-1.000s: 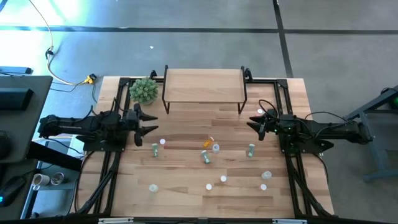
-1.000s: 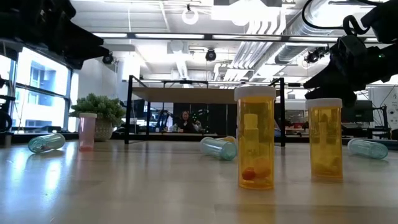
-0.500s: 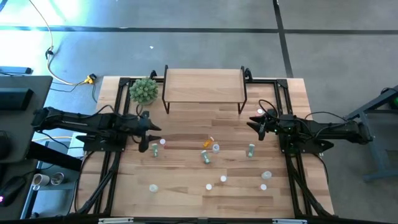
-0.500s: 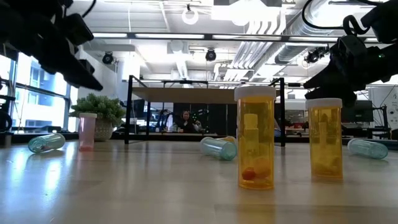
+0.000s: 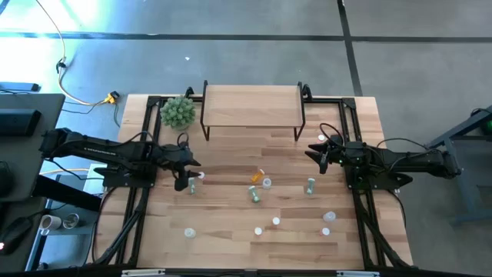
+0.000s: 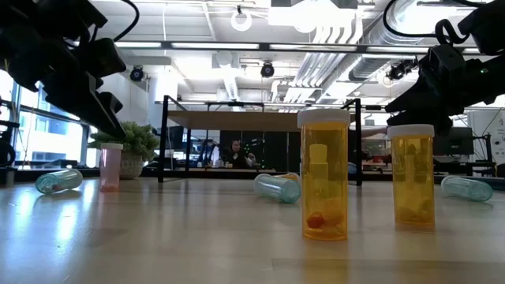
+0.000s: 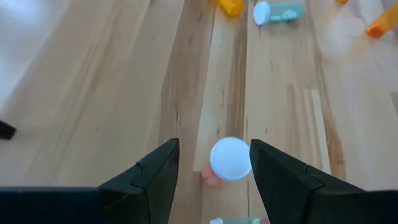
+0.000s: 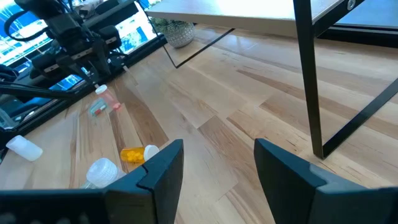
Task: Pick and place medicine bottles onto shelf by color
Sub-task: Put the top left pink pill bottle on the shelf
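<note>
Pink bottle (image 7: 229,163) stands upright right under the open, empty left hand (image 7: 213,168), between its two fingers.

My shelf (image 5: 252,104), light wood on thin black legs, stands bare on top. In front of it the medicine bottles (image 5: 265,183) lie scattered: a pink white-capped one (image 7: 230,159) upright, green ones tipped over, two orange ones (image 6: 324,175) standing farthest out.

Wood table (image 5: 231,246) has the shelf (image 5: 251,106) at 12, plant (image 5: 177,111) around 11, bottles (image 5: 266,183) scattered from center toward 6.
</note>
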